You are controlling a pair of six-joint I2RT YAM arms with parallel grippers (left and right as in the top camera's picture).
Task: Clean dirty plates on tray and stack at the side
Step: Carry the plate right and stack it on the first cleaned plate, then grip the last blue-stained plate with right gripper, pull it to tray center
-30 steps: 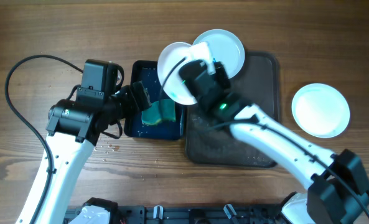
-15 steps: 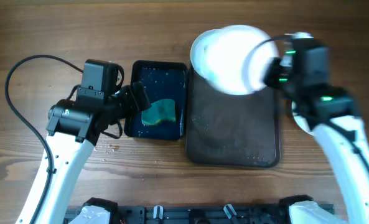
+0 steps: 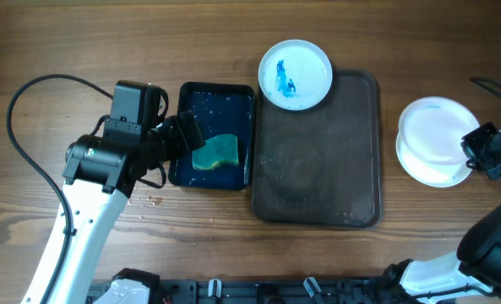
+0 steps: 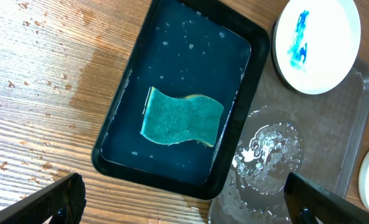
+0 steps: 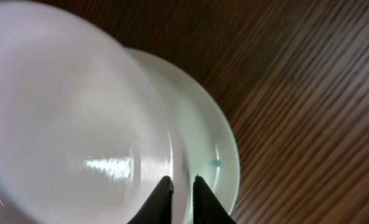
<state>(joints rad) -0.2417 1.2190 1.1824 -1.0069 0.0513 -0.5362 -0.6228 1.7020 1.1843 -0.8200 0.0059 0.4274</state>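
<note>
Stacking step here: the right gripper (image 5: 181,190) pinches the rim of the upper plate (image 5: 66,124) over the lower plate (image 5: 203,146) beside the tray (image 3: 318,186), so next it should let go and fetch the smeared plate (image 3: 295,74) at the tray's far left corner, while the left gripper (image 4: 184,202) hangs spread over the sponge (image 4: 181,117).

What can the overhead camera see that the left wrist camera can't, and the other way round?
Only overhead: the left arm, the right arm, and the right claw at the rim of the top white round plate, stacked on another. Only left wrist: a wet patch on the wooden table beside the black-blue rectangular basin, a spot the arm covers from above. Both: that basin with the teal sponge in its water, the round white plate smeared blue, and the large dark brown rectangular tray.
</note>
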